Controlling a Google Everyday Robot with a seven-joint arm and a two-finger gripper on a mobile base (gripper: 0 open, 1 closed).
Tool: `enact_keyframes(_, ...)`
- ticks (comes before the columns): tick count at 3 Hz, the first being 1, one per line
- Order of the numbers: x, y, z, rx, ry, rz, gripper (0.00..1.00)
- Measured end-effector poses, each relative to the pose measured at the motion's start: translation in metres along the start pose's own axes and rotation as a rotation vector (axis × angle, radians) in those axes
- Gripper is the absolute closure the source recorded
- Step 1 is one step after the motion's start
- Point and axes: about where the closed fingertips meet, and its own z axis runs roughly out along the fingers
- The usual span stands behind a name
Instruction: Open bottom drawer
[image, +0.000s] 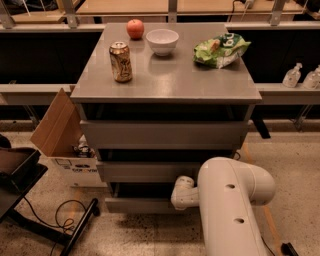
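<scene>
The grey cabinet has three handle-less drawer fronts. The bottom drawer is the lowest and slimmest-looking front, with a dark gap above it. My white arm reaches in from the lower right. My gripper is at the end of the white wrist, against the right part of the bottom drawer's top edge, at the dark gap. The arm hides the drawer's right end.
On the cabinet top stand a drink can, a red apple, a white bowl and a green chip bag. An open cardboard box sits on the floor at left, with a black stand and cable in front.
</scene>
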Motion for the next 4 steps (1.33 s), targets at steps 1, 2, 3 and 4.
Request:
enact_keyframes(1, 0.0003, 0.0015, 0.001, -0.002, 0.001, 0.0, 0.39)
enact_keyframes(2, 0.0005, 0.0031, 0.0021, -0.004, 0.001, -0.001, 0.15)
enact_keyframes(3, 0.0007, 0.0045, 0.003, -0.006, 0.002, -0.001, 0.0)
enact_keyframes(4, 0.0007, 0.0045, 0.003, -0.006, 0.002, -0.001, 0.0)
